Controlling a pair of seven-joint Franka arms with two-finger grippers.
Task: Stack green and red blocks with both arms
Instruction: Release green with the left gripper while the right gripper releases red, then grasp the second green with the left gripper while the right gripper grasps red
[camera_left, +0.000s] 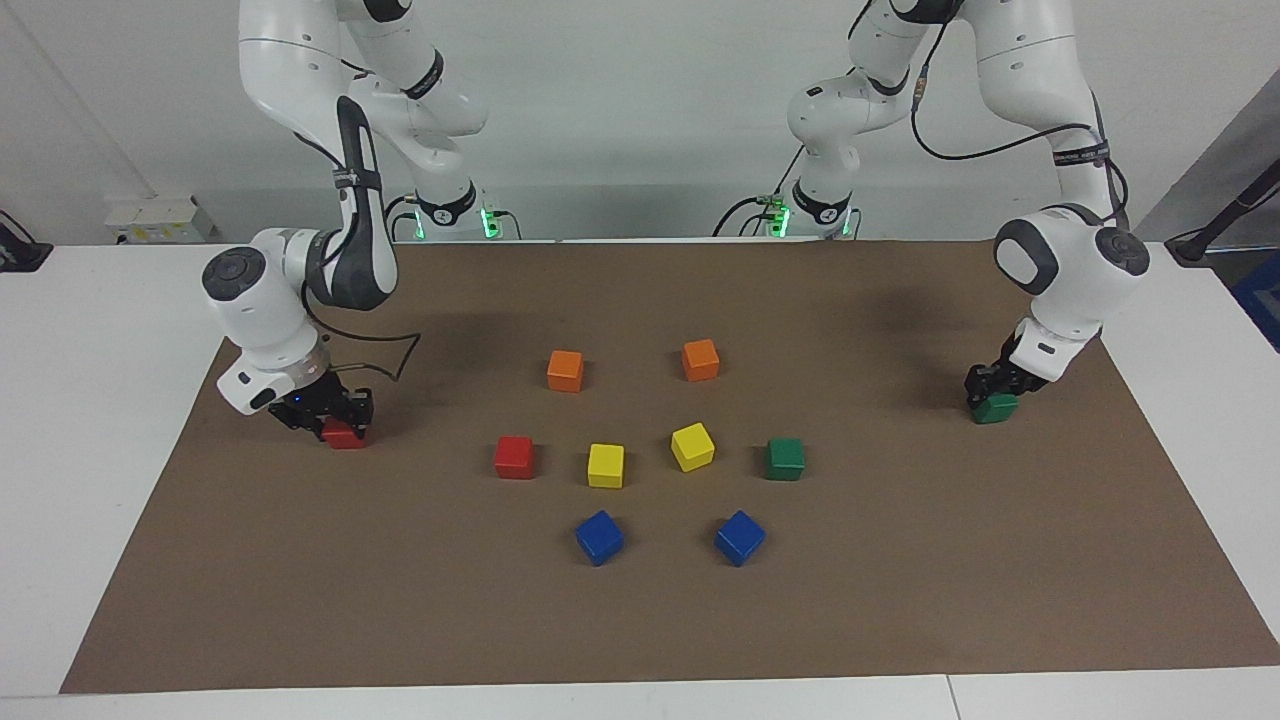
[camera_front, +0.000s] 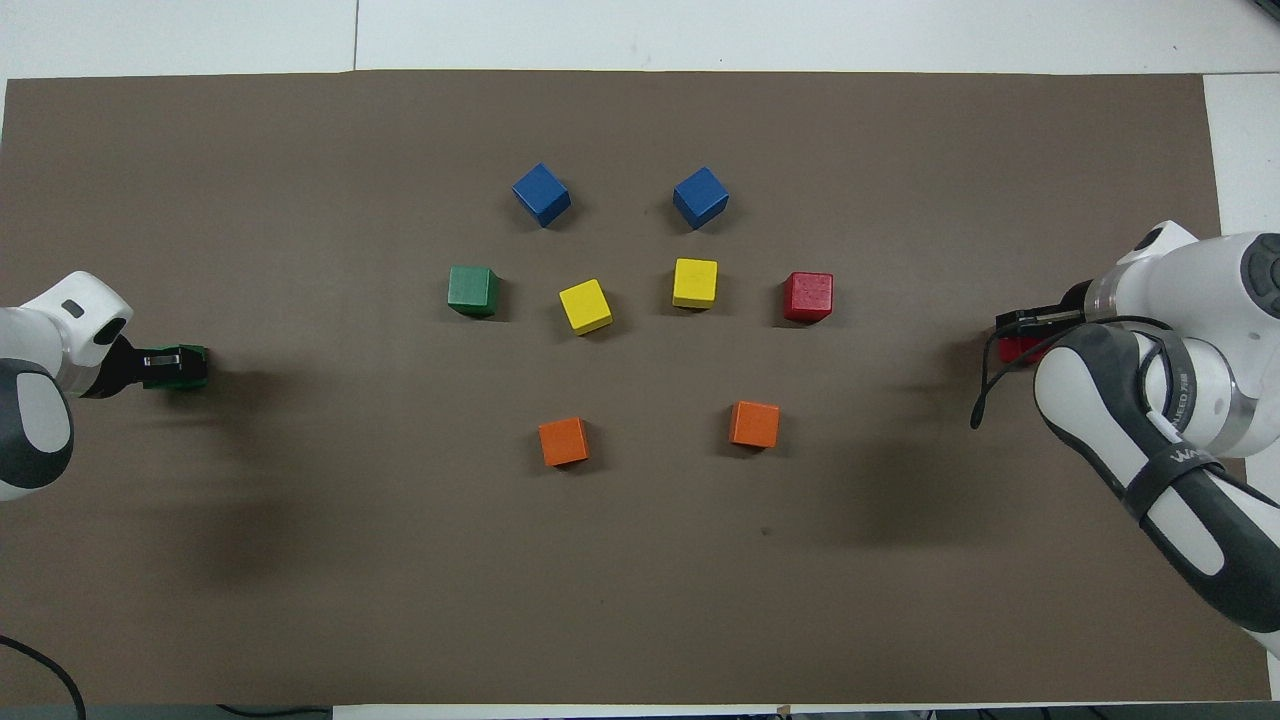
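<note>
My left gripper (camera_left: 993, 395) is down at the mat's edge toward the left arm's end, shut on a dark green block (camera_left: 996, 409); it shows in the overhead view too (camera_front: 165, 366), with the green block (camera_front: 188, 368). My right gripper (camera_left: 335, 418) is low at the right arm's end, opening around a red block (camera_left: 345, 434); in the overhead view (camera_front: 1025, 335) the red block (camera_front: 1012, 350) is mostly hidden under it. A second red block (camera_left: 514, 457) and a second green block (camera_left: 785, 459) sit free on the mat at the ends of the middle row.
Two yellow cubes (camera_left: 605, 465) (camera_left: 692, 446) lie between the free red and green blocks. Two orange cubes (camera_left: 565, 370) (camera_left: 700, 359) lie nearer the robots, two blue cubes (camera_left: 599, 537) (camera_left: 739, 537) farther. All rest on a brown mat (camera_left: 900, 600).
</note>
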